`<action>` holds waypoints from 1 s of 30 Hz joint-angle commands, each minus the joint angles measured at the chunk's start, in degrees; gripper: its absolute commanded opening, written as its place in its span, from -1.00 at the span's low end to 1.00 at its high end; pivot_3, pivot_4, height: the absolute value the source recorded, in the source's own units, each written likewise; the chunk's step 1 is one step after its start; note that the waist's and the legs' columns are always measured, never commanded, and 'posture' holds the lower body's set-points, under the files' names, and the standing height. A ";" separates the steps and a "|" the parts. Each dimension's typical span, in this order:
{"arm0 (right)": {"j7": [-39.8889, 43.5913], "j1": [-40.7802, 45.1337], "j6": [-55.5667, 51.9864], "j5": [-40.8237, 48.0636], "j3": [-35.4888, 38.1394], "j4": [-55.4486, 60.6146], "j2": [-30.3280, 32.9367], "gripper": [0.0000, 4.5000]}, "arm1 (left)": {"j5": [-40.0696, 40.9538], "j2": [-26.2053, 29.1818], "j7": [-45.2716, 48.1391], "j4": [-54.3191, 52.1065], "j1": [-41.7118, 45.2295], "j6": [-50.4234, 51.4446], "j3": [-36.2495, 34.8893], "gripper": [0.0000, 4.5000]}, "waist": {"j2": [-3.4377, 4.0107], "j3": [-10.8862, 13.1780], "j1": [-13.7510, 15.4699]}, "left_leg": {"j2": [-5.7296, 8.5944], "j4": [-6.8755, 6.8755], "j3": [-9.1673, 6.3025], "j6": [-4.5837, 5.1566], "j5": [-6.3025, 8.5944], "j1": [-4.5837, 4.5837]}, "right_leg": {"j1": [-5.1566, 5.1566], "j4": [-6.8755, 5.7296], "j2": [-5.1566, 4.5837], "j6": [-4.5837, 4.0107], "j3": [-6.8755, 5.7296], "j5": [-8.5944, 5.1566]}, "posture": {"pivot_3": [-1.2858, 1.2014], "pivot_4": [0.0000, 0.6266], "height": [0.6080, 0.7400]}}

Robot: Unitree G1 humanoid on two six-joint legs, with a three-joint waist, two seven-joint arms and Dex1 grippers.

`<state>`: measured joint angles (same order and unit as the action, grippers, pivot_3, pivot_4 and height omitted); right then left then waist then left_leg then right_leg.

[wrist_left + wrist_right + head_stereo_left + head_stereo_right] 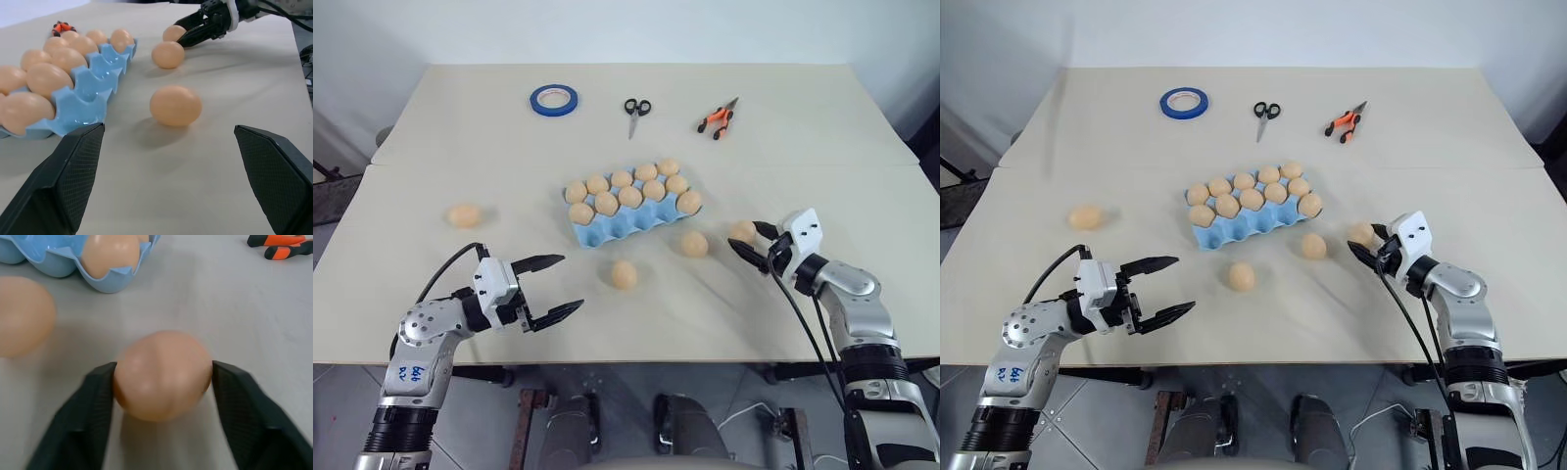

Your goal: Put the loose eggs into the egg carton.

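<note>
On the beige table (803, 147), the egg carton (628, 223) sits mid-table, slightly skewed, back two rows filled with eggs, front row of cups bare blue except for an egg in the right end cup. Four loose eggs lie on the tabletop: one far out on the robot's left (463, 215), one in front of the carton (624, 274), one just off the carton's right front corner (694, 243), and one further right (742, 231) between the fingers of the right gripper (753, 239). Right wrist view: that egg (163, 374) sits on the table with both black fingers (93, 406) pressed against its sides, so the right gripper is clamped on it; not lifted. Left gripper (555, 285) hovers over the near-left part of the table, level, pointing toward the centre, fingers spread wide, nothing between them. Left wrist view: the front egg (175, 105) lies ahead of the gap between the two fingers, apart from them, with the carton (93, 83) off to one side and the right gripper (195, 30) with its egg beyond. Along the far edge: blue tape roll (554, 100), black-handled scissors (636, 115), orange-handled pliers (718, 118), all well apart from the carton.
</note>
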<state>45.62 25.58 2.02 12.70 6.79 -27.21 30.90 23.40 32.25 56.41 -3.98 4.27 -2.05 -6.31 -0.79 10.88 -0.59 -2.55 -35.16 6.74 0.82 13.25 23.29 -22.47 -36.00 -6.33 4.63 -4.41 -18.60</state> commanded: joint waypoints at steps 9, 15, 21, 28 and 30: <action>4.27 6.37 -0.24 1.77 -2.07 6.91 -0.32 -0.21 | 1.75 -0.44 -4.09 -1.98 -1.77 -0.32 -4.17 1.00 | 0.03 0.02 -1.70 | -0.03 0.00 0.11 0.00 0.00 0.00 | -0.07 -0.08 0.01 0.03 0.01 0.02 | 0.03 -0.52 1.00; 1.37 14.04 -11.00 -1.36 -9.82 13.94 -6.34 -0.21 | 2.17 -0.81 -5.67 -1.87 -2.40 1.34 -5.22 1.00 | 0.04 0.02 -2.56 | -0.19 0.00 0.04 -0.17 -0.04 -0.08 | -0.13 -0.29 0.09 -0.06 0.08 0.02 | 0.03 -0.52 1.00; -3.92 18.88 -11.11 -6.04 -12.98 8.30 -11.00 -0.21 | 2.39 -1.12 -6.81 -3.81 -3.96 2.21 -5.37 1.00 | 0.03 0.02 -1.83 | -0.06 0.00 0.02 -0.34 0.16 0.06 | -0.15 -0.15 -0.07 -0.06 0.10 0.02 | 0.03 -0.52 1.00; -3.29 19.51 -11.46 -6.80 -12.44 8.44 -10.31 0.70 | 3.13 -1.15 -8.12 -6.37 -5.87 3.31 -6.12 1.00 | 0.04 0.02 -1.88 | -0.13 0.03 0.10 -0.16 0.15 0.07 | -0.17 -0.04 -0.06 -0.04 0.01 0.03 | 0.03 -0.52 1.00; -2.64 18.91 -11.94 -6.40 -12.03 9.92 -9.62 0.98 | 3.38 -1.15 -8.33 -6.78 -6.12 3.60 -6.18 1.00 | 0.04 0.02 -1.93 | -0.13 0.03 0.10 -0.11 0.14 0.07 | -0.18 -0.04 -0.06 -0.04 0.00 0.03 | 0.03 -0.52 1.00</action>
<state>42.24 44.44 -9.93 5.21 -6.48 -20.79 20.20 25.49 31.26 48.32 -8.66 -1.16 1.49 -10.91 -0.75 10.90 -2.52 -2.67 -35.13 6.86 0.71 13.39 23.36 -22.64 -36.04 -6.39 4.59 -4.40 -18.56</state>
